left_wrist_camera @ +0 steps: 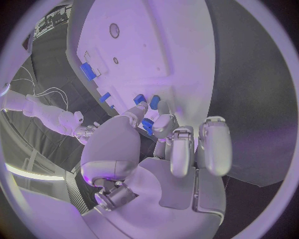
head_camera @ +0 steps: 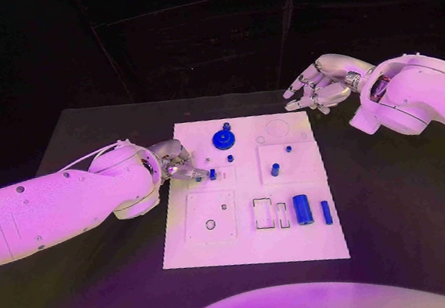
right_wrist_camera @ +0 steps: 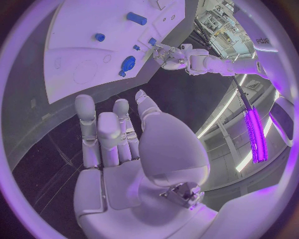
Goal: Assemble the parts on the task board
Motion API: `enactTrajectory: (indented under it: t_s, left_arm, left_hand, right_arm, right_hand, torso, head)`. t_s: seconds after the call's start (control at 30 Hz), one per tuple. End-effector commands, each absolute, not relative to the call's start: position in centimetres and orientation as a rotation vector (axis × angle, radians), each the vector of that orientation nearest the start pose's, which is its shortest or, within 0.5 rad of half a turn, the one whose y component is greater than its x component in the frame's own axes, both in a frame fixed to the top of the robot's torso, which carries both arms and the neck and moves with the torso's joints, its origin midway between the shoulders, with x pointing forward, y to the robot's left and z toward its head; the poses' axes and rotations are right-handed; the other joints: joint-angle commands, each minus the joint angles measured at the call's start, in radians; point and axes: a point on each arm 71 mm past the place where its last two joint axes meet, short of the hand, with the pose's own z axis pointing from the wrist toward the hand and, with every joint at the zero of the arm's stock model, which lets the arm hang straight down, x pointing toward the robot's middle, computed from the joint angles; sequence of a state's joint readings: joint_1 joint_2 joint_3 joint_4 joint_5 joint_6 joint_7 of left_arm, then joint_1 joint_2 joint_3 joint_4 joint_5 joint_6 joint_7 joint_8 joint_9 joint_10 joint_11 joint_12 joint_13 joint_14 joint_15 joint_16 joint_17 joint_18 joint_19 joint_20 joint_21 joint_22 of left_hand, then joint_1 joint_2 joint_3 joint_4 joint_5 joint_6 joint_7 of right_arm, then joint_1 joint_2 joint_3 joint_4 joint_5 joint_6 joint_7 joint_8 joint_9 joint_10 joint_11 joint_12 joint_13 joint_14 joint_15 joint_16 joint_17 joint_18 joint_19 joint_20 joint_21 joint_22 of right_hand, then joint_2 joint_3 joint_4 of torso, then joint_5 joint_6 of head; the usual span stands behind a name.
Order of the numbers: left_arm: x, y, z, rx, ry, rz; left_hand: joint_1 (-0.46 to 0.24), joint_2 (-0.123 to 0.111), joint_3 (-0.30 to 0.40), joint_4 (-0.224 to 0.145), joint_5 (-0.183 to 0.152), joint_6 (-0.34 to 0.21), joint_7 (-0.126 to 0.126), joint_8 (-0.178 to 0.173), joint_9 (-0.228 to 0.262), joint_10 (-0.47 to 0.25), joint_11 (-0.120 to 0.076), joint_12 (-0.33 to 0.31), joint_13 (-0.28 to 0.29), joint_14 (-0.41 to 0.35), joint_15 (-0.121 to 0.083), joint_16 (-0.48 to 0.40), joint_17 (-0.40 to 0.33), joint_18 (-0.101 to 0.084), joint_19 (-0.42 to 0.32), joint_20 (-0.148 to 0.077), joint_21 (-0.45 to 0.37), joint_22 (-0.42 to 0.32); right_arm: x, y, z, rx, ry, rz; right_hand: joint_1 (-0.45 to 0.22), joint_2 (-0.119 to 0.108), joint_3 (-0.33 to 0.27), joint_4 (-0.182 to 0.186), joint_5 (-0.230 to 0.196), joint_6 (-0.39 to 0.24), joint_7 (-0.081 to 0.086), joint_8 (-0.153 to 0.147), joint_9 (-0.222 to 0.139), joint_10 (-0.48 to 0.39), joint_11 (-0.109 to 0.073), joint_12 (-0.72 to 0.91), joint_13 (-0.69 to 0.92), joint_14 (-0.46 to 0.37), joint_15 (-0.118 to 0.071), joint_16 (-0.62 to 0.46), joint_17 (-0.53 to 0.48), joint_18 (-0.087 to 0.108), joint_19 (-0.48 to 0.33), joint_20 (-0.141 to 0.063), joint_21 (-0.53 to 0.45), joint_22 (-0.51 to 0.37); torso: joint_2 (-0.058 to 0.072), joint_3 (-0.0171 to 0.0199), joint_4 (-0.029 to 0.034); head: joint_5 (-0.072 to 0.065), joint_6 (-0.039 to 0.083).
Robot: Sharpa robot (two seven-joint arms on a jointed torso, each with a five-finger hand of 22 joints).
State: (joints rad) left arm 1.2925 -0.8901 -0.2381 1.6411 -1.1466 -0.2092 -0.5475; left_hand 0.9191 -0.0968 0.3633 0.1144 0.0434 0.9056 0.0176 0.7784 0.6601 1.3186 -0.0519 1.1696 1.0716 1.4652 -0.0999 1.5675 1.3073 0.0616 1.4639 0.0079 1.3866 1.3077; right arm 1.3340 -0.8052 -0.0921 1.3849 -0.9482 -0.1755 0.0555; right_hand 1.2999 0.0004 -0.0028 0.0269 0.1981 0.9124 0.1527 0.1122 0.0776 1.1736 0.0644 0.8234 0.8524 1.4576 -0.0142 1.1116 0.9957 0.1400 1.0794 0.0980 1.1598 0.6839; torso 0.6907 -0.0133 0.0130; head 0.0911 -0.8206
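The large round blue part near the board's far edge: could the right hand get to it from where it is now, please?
Probably yes. The right hand hovers open beyond the task board's far corner, with nothing between it and the round blue part; the left hand works at the opposite edge.

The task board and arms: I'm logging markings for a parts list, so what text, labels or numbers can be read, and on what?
None can be read.
The task board shows no legible print.
The right wrist view has dark lettering on a white surface, too blurred to read.
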Motion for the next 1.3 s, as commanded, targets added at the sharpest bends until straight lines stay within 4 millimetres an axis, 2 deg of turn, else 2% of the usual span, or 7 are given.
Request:
enactTrajectory:
  t_s: [0.03, 0.27, 0.37, 0.6, 0.77, 1.03, 1.3]
  left_arm:
    - [45.1, 22.1, -22.8, -0.247, 2.102, -0.34]
    - [45.3, 22.5, -22.8, -0.26, 2.094, -0.334]
    - [45.4, 22.8, -22.7, -0.297, 2.077, -0.363]
    - [45.9, 22.8, -21.9, -0.387, 2.008, -0.547]
    - [46.3, 22.5, -21.4, -0.427, 1.956, -0.688]
    - [47.2, 21.6, -21.1, -0.39, 1.923, -0.832]
    - [48.3, 19.2, -20.7, -0.079, 1.852, -0.81]
  left_hand:
    - [-0.001, 0.005, 0.004, 0.001, 0.004, 0.002, -0.006, 0.004, 0.002, 0.004, -0.001, 0.004, 0.001, 0.106, -0.008, 0.003, 0.263, -0.006, 0.015, -0.005, 0.003, 0.007]
    - [-0.002, -0.005, 0.006, 0.004, 0.004, -0.007, -0.003, 0.003, 0.002, -0.006, 0.0, -0.01, -0.015, 0.106, -0.008, 0.003, 0.263, -0.003, 0.011, -0.006, -0.006, -0.005]
    - [-0.003, -0.029, 0.024, 0.021, 0.005, -0.067, 0.018, -0.029, -0.011, -0.123, 0.018, -0.157, -0.177, 0.106, 0.003, 0.003, 0.263, 0.008, -0.016, 0.0, -0.054, -0.067]
    - [0.046, -0.065, 0.124, 0.022, 0.004, -0.232, 0.114, -0.148, -0.086, -0.373, 0.108, -0.385, -0.366, -0.01, 0.081, -0.234, 0.035, 0.086, -0.245, 0.057, -0.463, -0.542]
    - [0.058, -0.088, 0.119, 0.014, 0.001, -0.271, 0.14, -0.192, -0.131, -0.413, 0.134, -0.408, -0.394, -0.079, 0.104, -0.363, -0.078, 0.111, -0.306, 0.085, -0.61, -0.683]
    - [0.131, -0.079, 0.027, -0.009, 0.003, -0.275, 0.162, -0.259, -0.22, -0.515, 0.161, -0.478, -0.465, -0.29, 0.13, -0.726, -0.385, 0.12, -0.349, 0.124, -0.759, -0.782]
    - [0.351, -0.046, 0.118, -0.149, 0.005, -0.15, 0.147, -0.314, -0.326, -0.463, 0.151, -0.524, -0.571, -0.271, 0.118, -0.736, -0.421, 0.12, -0.298, 0.109, -0.803, -0.823]
  right_arm:
    - [52.4, -21.7, -14.9, 0.166, 1.766, 0.927]
    - [52.5, -21.7, -14.9, 0.166, 1.766, 0.927]
    - [52.5, -21.7, -14.9, 0.166, 1.767, 0.926]
    - [52.5, -21.6, -15.0, 0.164, 1.768, 0.928]
    - [52.5, -21.5, -15.0, 0.163, 1.768, 0.928]
    - [52.6, -21.5, -15.0, 0.163, 1.769, 0.928]
    - [52.5, -21.5, -15.0, 0.163, 1.769, 0.929]
  right_hand:
    - [-0.001, 0.006, -0.005, -0.002, 0.006, -0.002, 0.0, 0.007, 0.0, -0.008, -0.001, -0.005, -0.001, -0.004, 0.001, -0.006, -0.001, 0.018, -0.008, 0.001, -0.007, -0.001]
    - [-0.001, 0.006, -0.005, -0.002, 0.006, -0.002, 0.0, 0.007, 0.0, -0.008, -0.001, -0.005, -0.001, -0.004, 0.001, -0.006, -0.001, 0.018, -0.008, 0.001, -0.007, -0.001]
    - [-0.001, 0.006, -0.005, -0.002, 0.006, -0.002, 0.0, 0.007, 0.0, -0.008, -0.001, -0.005, -0.001, -0.004, 0.001, -0.006, -0.001, 0.018, -0.008, 0.001, -0.007, -0.001]
    - [0.0, 0.006, -0.007, -0.001, 0.007, -0.002, 0.0, 0.007, 0.0, -0.008, -0.001, -0.006, -0.001, -0.004, 0.001, -0.007, -0.001, 0.018, -0.009, 0.001, -0.008, -0.003]
    - [0.0, 0.006, -0.007, -0.001, 0.007, -0.002, 0.0, 0.007, 0.0, -0.008, -0.001, -0.006, -0.002, -0.004, 0.001, -0.008, -0.001, 0.018, -0.009, 0.001, -0.009, -0.003]
    - [0.0, 0.006, -0.007, -0.001, 0.007, -0.002, 0.0, 0.007, 0.0, -0.008, -0.001, -0.006, -0.002, -0.004, 0.001, -0.008, -0.001, 0.018, -0.009, 0.001, -0.009, -0.003]
    - [0.0, 0.006, -0.007, -0.001, 0.007, -0.002, 0.0, 0.007, 0.0, -0.008, -0.001, -0.006, -0.002, -0.004, 0.001, -0.008, -0.001, 0.018, -0.009, 0.001, -0.009, -0.003]
  torso:
    - [0.0, -0.0004, 0.0003]
    - [0.0, -0.0001, -0.0002]
    - [0.0, -0.0004, 0.0]
    - [0.0, 0.0, -0.0013]
    - [0.0, 0.0, -0.0008]
    - [-0.001, 0.001, -0.0001]
    - [0.0, 0.001, -0.0009]
  head:
    - [0.0, 0.0]
    - [-0.001, 0.0]
    - [-0.002, 0.001]
    - [-0.003, 0.004]
    - [-0.004, 0.006]
    - [-0.007, 0.015]
    - [-0.019, 0.032]
